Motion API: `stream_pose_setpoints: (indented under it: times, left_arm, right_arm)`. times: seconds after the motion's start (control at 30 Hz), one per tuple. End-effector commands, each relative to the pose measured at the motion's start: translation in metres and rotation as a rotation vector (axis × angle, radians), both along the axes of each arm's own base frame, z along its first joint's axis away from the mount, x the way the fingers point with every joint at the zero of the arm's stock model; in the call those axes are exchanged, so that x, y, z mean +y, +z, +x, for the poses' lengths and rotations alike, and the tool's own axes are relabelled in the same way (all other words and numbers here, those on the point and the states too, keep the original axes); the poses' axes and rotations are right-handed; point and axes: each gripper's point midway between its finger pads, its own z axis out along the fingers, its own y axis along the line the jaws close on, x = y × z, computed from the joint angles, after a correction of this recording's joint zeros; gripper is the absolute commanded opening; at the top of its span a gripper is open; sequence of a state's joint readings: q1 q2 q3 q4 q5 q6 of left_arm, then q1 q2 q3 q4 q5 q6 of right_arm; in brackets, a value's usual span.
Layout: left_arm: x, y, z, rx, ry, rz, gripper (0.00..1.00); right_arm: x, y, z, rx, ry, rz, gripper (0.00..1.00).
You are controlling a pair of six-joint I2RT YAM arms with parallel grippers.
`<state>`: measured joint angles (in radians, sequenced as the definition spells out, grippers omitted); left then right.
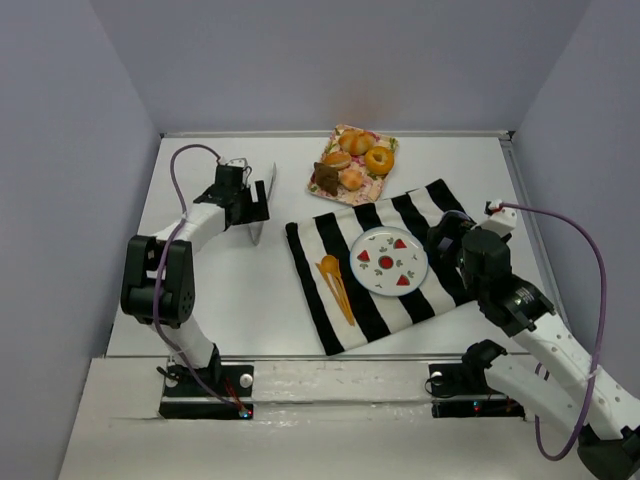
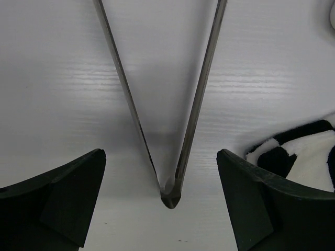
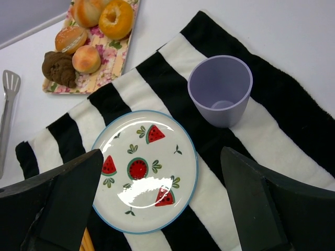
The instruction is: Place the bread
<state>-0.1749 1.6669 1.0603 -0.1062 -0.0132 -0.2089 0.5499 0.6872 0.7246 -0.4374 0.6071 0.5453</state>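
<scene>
The dark brown lumpy bread [image 1: 325,180] and the round golden-orange bread [image 1: 352,179] lie on a floral tray [image 1: 340,138] at the back. Both also show in the right wrist view, the dark one [image 3: 59,68] beside the round one [image 3: 86,58]. A watermelon-patterned plate [image 1: 385,275] sits bare on a striped cloth [image 1: 320,300]. My right gripper [image 3: 159,204] is open and empty, to the right of the plate [image 3: 178,172]. My left gripper [image 2: 162,204] is open, its fingers either side of the hinge end of metal tongs [image 2: 171,196] without touching them.
A ring-shaped bagel [image 3: 116,18] and other buns [image 3: 70,37] share the tray. A lilac cup [image 3: 220,89] stands upright on the cloth behind the plate. Orange plastic cutlery [image 1: 335,280] lies left of the plate. The tongs [image 1: 262,200] lie on the table left of the cloth.
</scene>
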Motion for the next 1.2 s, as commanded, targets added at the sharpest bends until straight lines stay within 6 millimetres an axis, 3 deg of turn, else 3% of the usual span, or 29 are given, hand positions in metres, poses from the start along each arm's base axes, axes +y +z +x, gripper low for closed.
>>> stream_pose_setpoints:
  times: [0.0, 0.23, 0.33, 0.37, 0.53, 0.83, 1.0, 1.1, 1.13, 1.17]
  left_arm:
    - [-0.012, 0.009, 0.014, -0.014, -0.116, 0.007, 0.99]
    - [-0.006, -0.022, 0.033, 0.084, -0.118, 0.079, 0.99]
    - [-0.007, -0.021, 0.046, 0.077, -0.128, 0.088, 0.99]
    - [-0.007, -0.033, 0.046, 0.11, -0.13, 0.093, 0.99]
    - [-0.001, -0.037, 0.069, 0.123, -0.106, 0.146, 0.99]
    - [-0.004, -0.056, 0.083, 0.175, -0.132, 0.151, 0.99]
    - [-0.006, -0.051, 0.08, 0.173, -0.129, 0.139, 0.8]
    - [-0.007, -0.03, 0.084, 0.129, -0.125, 0.127, 0.63]
    - [-0.01, -0.013, 0.087, 0.092, -0.126, 0.111, 0.57]
    - [-0.011, -0.003, 0.089, 0.071, -0.126, 0.107, 0.57]
  right_arm:
    - [-0.007, 0.011, 0.002, -0.059, -0.034, 0.006, 1.0]
    - [-0.01, 0.012, 0.001, -0.066, -0.044, 0.0, 1.0]
    - [-0.01, 0.012, 0.001, -0.068, -0.048, 0.0, 1.0]
    - [-0.011, 0.012, 0.001, -0.067, -0.051, -0.002, 1.0]
    - [-0.012, 0.012, 0.002, -0.066, -0.054, -0.014, 1.0]
    - [-0.018, 0.013, 0.002, -0.072, -0.081, -0.028, 1.0]
    - [-0.021, 0.011, 0.003, -0.068, -0.102, -0.035, 1.0]
    - [-0.018, 0.012, 0.003, -0.069, -0.085, -0.029, 1.0]
    - [-0.017, 0.012, 0.002, -0.071, -0.081, -0.027, 1.0]
    - [-0.017, 0.012, 0.002, -0.07, -0.078, -0.029, 1.0]
